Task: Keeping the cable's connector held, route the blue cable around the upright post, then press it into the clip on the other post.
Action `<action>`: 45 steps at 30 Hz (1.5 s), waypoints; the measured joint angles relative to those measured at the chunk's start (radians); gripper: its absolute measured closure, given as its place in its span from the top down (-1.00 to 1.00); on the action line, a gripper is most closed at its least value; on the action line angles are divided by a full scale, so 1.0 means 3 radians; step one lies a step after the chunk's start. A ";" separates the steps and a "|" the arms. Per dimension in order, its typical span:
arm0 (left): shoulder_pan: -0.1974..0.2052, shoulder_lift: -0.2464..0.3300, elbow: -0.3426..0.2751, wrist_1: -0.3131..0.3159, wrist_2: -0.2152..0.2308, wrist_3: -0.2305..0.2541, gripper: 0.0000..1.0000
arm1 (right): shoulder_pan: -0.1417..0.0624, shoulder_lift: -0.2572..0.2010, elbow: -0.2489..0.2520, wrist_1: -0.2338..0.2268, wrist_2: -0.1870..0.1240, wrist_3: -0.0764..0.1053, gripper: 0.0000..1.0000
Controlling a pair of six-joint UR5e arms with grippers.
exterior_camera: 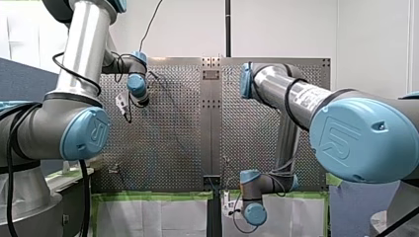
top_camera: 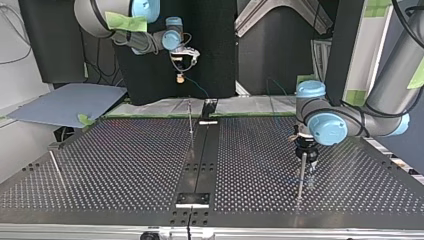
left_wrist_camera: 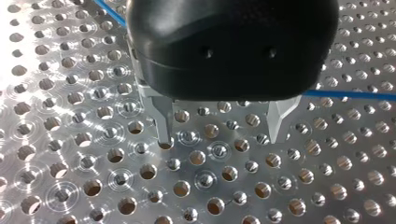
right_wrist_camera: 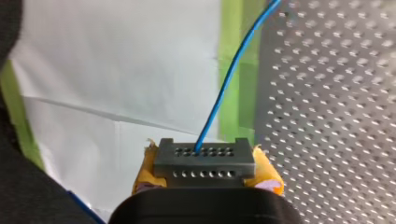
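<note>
The blue cable [right_wrist_camera: 224,84] rises from the grey connector [right_wrist_camera: 204,158]. My right gripper [right_wrist_camera: 205,164] pinches the connector, raised above the table's far edge in the top view. My left gripper [left_wrist_camera: 219,137] points down with its fingers spread, empty, over the holed table [left_wrist_camera: 70,163]. White paper [right_wrist_camera: 116,70] and green tape [right_wrist_camera: 233,70] lie beside the table.

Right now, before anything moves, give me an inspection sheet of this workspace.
Surface: perforated metal table.
Job's things: connector gripped; side post at the top view's right; centre post.
Clutter: nothing seen.
Grippers: left gripper open, empty; right gripper shut on the connector.
Cables: blue cable leaves the connector, passes behind the left gripper.
Surroundings: green tape, white sheet past the table edge.
</note>
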 joint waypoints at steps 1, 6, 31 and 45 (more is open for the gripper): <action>0.0001 0.0000 0.0000 0.0001 0.0000 -0.0005 0.98 | -0.0001 -0.0030 0.0029 -0.0027 0.0003 -0.0008 -1.00; 0.0010 0.0000 0.0001 0.0003 -0.0006 -0.0042 0.98 | -0.0003 -0.0206 0.0206 -0.0079 0.0000 -0.0035 -1.00; 0.0036 0.0000 0.0000 0.0034 -0.0019 -0.0080 0.98 | -0.0153 -0.1029 0.0737 0.0147 -0.0386 -0.0030 -1.00; 0.0029 0.0000 0.0000 0.0024 -0.0050 -0.0079 0.98 | -0.0251 -0.1481 0.0752 0.0080 -0.0639 -0.0040 -1.00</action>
